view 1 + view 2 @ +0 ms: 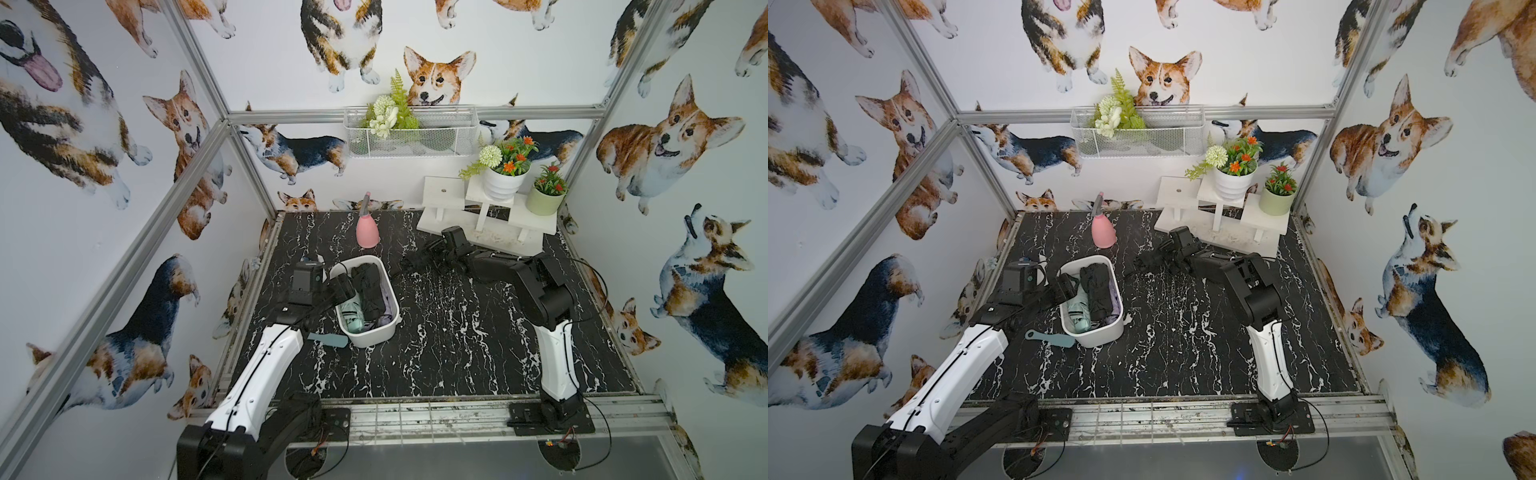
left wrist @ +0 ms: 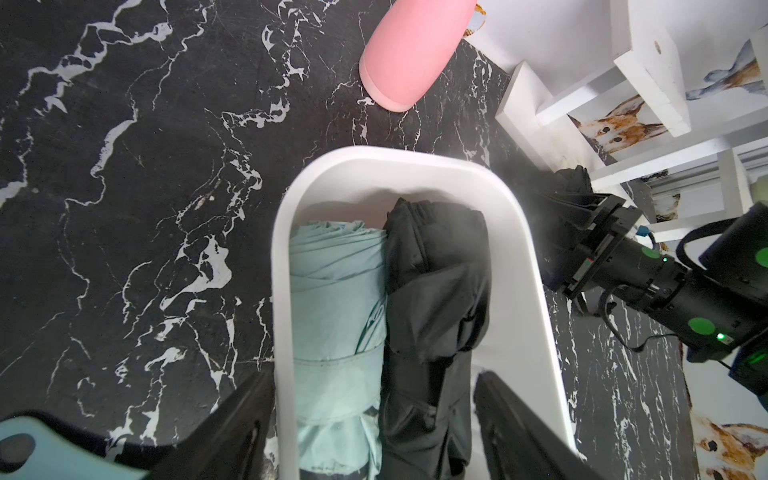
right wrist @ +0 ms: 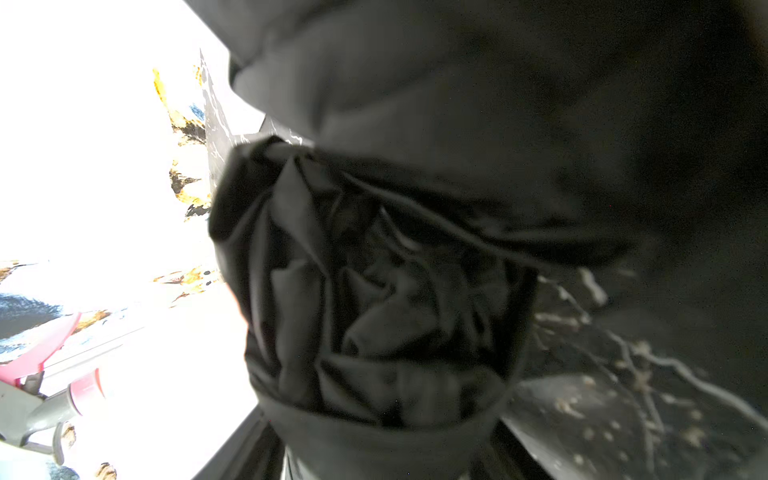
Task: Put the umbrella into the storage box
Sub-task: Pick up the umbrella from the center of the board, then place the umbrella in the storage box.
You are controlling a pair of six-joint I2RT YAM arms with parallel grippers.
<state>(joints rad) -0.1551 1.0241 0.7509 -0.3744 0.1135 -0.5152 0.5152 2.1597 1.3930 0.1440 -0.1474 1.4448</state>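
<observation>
Beside the storage box [image 1: 372, 337], on the black marble tabletop [image 1: 457, 353], the folded black umbrella [image 1: 413, 262] is lying with the right gripper [image 1: 432, 254] reaching around it, though whether those jaws are pinching it cannot be told, while the left gripper [image 2: 374, 376] is hovering over the box, jaws spread wide.

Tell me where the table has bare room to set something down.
Widest bare patch: the table between the storage box and the right arm, down to the near edge. A smaller one: between the pink bottle and the left wall. Crowded: inside the box, and beside the left arm.
</observation>
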